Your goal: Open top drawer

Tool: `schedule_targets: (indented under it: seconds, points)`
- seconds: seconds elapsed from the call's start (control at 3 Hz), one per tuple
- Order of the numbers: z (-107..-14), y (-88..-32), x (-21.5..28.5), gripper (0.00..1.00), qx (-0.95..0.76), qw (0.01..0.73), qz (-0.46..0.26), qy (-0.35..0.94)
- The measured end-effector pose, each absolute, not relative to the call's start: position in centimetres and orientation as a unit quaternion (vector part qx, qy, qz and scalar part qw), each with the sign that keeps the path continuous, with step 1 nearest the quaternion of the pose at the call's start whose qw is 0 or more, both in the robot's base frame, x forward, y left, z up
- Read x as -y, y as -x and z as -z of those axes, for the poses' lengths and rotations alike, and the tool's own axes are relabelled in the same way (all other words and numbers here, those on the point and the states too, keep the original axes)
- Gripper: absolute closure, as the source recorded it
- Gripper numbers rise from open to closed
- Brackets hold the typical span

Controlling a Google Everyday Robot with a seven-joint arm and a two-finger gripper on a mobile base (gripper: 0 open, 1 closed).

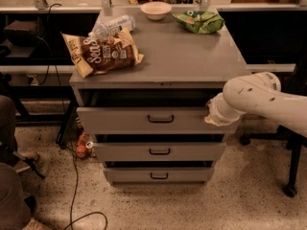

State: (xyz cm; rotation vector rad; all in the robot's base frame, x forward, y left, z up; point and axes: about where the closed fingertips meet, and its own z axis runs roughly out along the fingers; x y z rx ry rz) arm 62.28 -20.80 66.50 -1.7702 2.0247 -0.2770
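The top drawer (124,120) is the tallest grey front of three, with a small black centre handle (160,119). It stands pulled out a little from under the cabinet top, with a dark gap above its front. My white arm (254,99) reaches in from the right. My gripper (211,111) is at the right end of the top drawer's front, at its upper edge, mostly hidden by the wrist.
The cabinet top (192,56) holds a brown chip bag (103,54), a plastic bottle (111,27), a white bowl (155,10) and a green bag (199,21). Two shallower drawers (158,151) sit below. Cables (72,176) and a person's legs (9,176) are at the left, and a chair base (290,176) at the right.
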Motion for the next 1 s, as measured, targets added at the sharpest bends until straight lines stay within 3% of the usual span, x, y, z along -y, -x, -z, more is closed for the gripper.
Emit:
schedule_targets:
  seconds: [1.0]
  points:
    - [-66.54, -62.19, 20.84, 0.01, -0.731, 0.216, 0.103, 0.639]
